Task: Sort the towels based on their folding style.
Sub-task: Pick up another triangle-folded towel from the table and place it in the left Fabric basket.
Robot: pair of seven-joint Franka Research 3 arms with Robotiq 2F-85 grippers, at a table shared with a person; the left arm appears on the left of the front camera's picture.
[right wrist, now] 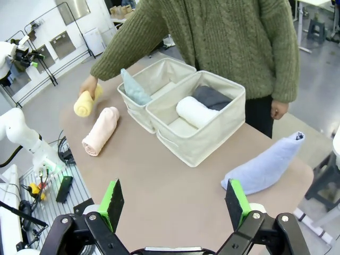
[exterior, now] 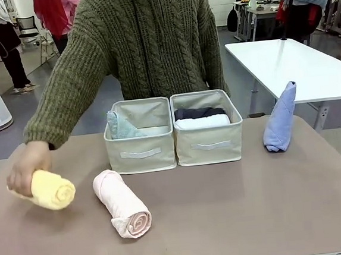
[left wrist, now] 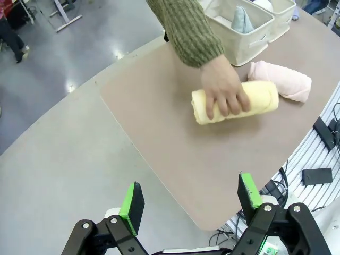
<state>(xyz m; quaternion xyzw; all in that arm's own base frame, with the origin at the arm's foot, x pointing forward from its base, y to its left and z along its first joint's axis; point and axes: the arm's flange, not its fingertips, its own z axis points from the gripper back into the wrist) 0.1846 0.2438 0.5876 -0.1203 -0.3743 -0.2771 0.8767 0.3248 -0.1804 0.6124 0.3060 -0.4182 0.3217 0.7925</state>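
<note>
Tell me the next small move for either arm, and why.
Probably bring the right gripper, fingers open, down toward the light blue folded towel, which sits free on that arm's side. The person's hand rests on the yellow roll, so that side looks busy.

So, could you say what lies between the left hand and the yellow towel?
Bare tabletop separates the left hand from the yellow towel, in the left wrist view.

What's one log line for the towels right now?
person's hand: on yellow roll | pink roll: on table | blue towel: beside right bin, apart | left gripper: open, empty | right gripper: open, empty
</note>
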